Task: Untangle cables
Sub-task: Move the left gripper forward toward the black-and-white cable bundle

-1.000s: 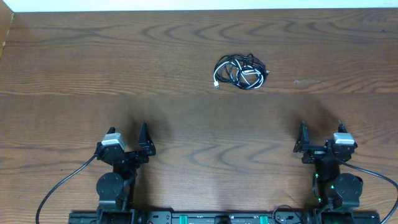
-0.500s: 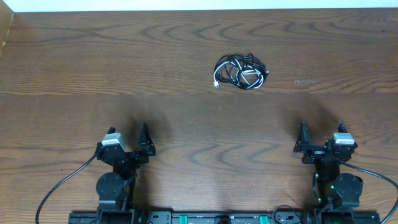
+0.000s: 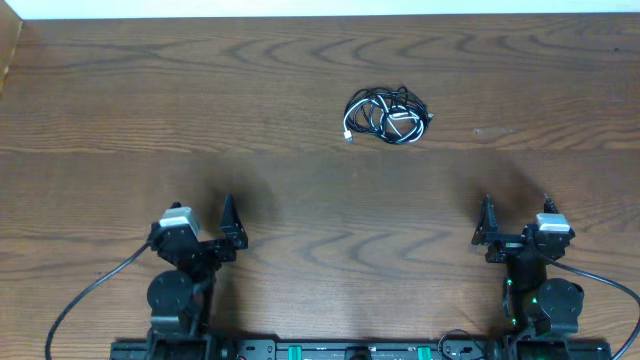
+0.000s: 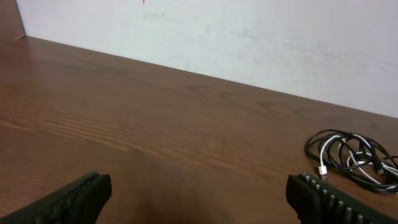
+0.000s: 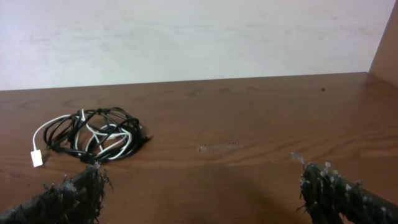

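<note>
1. I see the cables (image 3: 388, 117) lying as one tangled bundle on the bench (image 3: 300, 190). They sit in the far half, a little right of centre and well apart from both arms.
2. The bundle is mostly black loops coiled over one another, with one white cord threaded through them. A small white plug (image 3: 347, 136) sticks out at the bundle's left edge and rests on the wood.
3. My left gripper (image 3: 205, 212) sits near the front edge on the left side. Its jaws stand wide apart with nothing between them.
4. In the left wrist view the left gripper (image 4: 199, 183) shows as two dark fingers at the bottom corners, with bare bench between them. The cables (image 4: 351, 158) lie ahead and off to the right.
5. My right gripper (image 3: 516, 205) sits near the front edge on the right side. Its jaws are also spread wide and hold nothing.
6. In the right wrist view the right gripper (image 5: 202, 177) frames bare wood. The cables (image 5: 93, 135) lie ahead and to the left, with the white plug (image 5: 37, 158) at the bundle's outer left.
7. A faint pale scuff (image 5: 217, 148) marks the wood to the right of the bundle, apart from it.
8. A white wall (image 4: 249, 37) rises behind the far edge of the bench.
9. A thick black wire (image 3: 95, 300) curves out from the camera on the left gripper, and another (image 3: 600, 280) from the one on the right gripper. Neither comes near the bundle.
</note>
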Action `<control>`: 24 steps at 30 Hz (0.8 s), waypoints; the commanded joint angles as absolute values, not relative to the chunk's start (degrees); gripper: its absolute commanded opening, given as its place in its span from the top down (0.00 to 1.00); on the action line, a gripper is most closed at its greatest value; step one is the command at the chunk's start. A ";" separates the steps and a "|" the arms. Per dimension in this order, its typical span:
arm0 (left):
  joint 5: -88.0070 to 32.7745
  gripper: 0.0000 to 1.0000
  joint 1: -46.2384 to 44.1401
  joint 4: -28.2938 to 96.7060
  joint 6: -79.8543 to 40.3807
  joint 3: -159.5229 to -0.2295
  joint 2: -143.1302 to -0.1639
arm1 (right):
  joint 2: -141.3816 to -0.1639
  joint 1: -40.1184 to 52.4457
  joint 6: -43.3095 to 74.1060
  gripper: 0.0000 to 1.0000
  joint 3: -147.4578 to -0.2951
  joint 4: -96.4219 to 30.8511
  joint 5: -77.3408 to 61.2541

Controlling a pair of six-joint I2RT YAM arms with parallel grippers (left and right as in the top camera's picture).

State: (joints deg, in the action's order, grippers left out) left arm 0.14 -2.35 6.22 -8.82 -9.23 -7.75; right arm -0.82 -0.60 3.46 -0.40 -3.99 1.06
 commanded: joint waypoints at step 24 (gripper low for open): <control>-2.61 0.05 -2.15 16.34 -5.56 -38.20 -47.99 | -0.34 -0.16 4.03 0.01 -0.32 -4.16 1.37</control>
State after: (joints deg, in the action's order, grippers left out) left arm -1.85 -2.35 15.42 -6.28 -34.54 -45.54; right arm -0.82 -0.60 3.46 -0.40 -4.01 1.08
